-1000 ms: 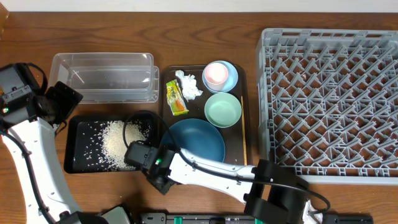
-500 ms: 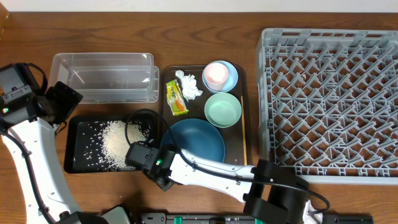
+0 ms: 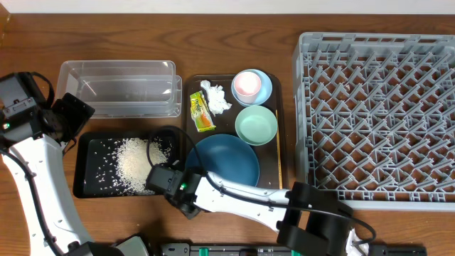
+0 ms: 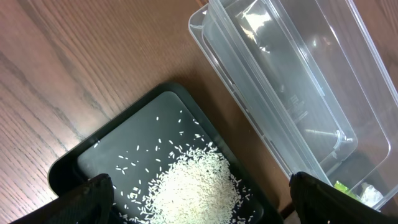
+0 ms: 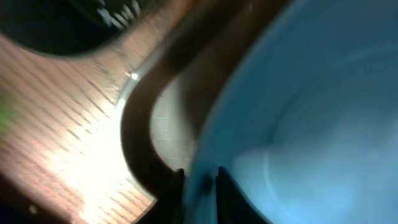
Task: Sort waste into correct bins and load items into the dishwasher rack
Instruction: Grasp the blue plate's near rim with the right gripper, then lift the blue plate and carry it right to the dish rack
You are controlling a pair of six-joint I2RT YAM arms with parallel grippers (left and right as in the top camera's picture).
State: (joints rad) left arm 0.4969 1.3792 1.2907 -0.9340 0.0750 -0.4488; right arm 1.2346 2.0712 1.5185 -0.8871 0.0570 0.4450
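Fingertips of the right tool (image 5: 199, 182) pinch the rim of the blue bowl (image 3: 227, 160), one dark tip on each side of the rim as we see it in the wrist view. The bowl is large, round, glossy and empty, and it sits upright. It lies at the near end of the brown tray (image 3: 269, 169), and the tool meets it at its near-left edge, between the bowl and the black tray (image 3: 89, 186).

Just left of that grip, we see the rice (image 3: 131, 160) heaped in the black tray, with loose grains scattered around the heap. Beyond the blue bowl on the brown tray stand the mint bowl (image 3: 255, 124) and the pink cup (image 3: 247, 84) nested in the light-blue bowl (image 3: 266, 89), with the tissue (image 3: 215, 96) and the wrapper (image 3: 200, 112) beside them.

The clear tub (image 3: 117, 89) lies behind the black tray on the tabletop (image 3: 142, 35). The rack (image 3: 377, 114) fills the right side. The left tool (image 4: 205, 196) hangs to the left of the rice, spread wide.
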